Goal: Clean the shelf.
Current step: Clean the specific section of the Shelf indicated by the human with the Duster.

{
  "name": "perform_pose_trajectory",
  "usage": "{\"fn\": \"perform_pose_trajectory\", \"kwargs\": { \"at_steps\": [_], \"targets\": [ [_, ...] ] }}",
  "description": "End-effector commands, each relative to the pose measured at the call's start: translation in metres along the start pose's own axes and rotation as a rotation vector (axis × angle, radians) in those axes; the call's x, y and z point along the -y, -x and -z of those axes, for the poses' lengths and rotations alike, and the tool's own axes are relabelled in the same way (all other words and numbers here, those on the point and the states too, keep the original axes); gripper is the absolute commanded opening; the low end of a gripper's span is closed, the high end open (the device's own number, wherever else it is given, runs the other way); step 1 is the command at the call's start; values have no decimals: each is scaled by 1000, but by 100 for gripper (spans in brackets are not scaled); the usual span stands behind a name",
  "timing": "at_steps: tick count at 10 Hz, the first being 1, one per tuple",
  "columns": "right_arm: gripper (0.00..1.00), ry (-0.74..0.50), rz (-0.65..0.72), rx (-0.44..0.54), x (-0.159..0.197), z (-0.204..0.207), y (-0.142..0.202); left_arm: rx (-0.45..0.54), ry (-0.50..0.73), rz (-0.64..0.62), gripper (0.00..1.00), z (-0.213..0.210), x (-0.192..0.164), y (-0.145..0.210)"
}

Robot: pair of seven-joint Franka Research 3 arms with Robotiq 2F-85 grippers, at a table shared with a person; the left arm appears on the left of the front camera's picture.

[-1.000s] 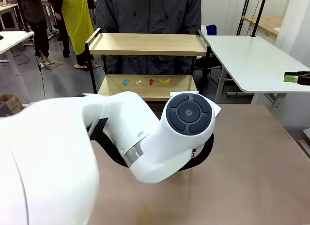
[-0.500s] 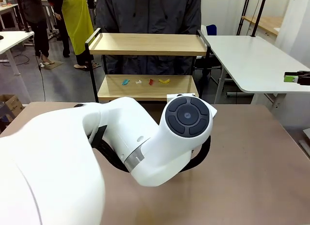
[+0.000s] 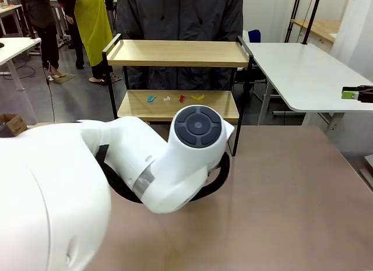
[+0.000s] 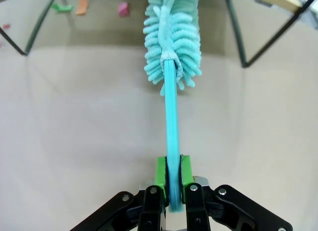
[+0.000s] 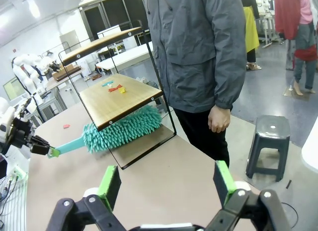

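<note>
**Brown tabletop (image 3: pixel 280 195), duster at the shelf**

Left gripper (image 4: pixel 172 169) is clamped on a teal chenille duster (image 4: pixel 172 37), whose fluffy head sits beneath the lower board of the shelf (image 3: pixel 175 52) along the table's far edge. Right gripper (image 5: pixel 167 182) hangs spread, holding nothing.

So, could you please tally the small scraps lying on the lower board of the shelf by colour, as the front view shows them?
blue-green scrap: 1
white scrap: 1
red scrap: 1
yellow scrap: 1
Total: 4, in a row on the lower board of the shelf.
</note>
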State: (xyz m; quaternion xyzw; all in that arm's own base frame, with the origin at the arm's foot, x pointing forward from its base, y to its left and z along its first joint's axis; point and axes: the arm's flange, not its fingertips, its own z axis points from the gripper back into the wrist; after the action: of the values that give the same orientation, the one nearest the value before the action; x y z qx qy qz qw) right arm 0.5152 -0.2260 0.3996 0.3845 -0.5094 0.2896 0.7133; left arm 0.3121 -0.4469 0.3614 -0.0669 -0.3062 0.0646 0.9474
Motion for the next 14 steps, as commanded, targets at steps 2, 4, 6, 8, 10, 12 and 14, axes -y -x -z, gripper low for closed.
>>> {"fn": "perform_pose_trajectory", "kwargs": {
  "at_steps": [2, 4, 6, 8, 10, 12, 14],
  "targets": [
    [100, 5, -4, 0, -2, 1, -2, -22, -57, -23, 14, -7, -45, -15],
    [100, 5, -4, 0, -2, 1, -2, -52, -117, -29, 14, -8, -79, -24],
    [100, 5, -4, 0, -2, 1, -2, -72, -128, -98, 14, -14, -109, -33],
    [100, 5, -4, 0, -2, 1, -2, -37, -113, -56, 14, 4, -83, -25],
    [100, 5, -4, 0, -2, 1, -2, -37, -113, -56, 14, 4, -83, -25],
    [100, 5, -4, 0, -2, 1, -2, -26, -152, -47, 14, -4, -103, -29],
    [100, 5, -4, 0, -2, 1, -2, 3, -238, -54, 14, -7, -145, -36]
  ]
}}
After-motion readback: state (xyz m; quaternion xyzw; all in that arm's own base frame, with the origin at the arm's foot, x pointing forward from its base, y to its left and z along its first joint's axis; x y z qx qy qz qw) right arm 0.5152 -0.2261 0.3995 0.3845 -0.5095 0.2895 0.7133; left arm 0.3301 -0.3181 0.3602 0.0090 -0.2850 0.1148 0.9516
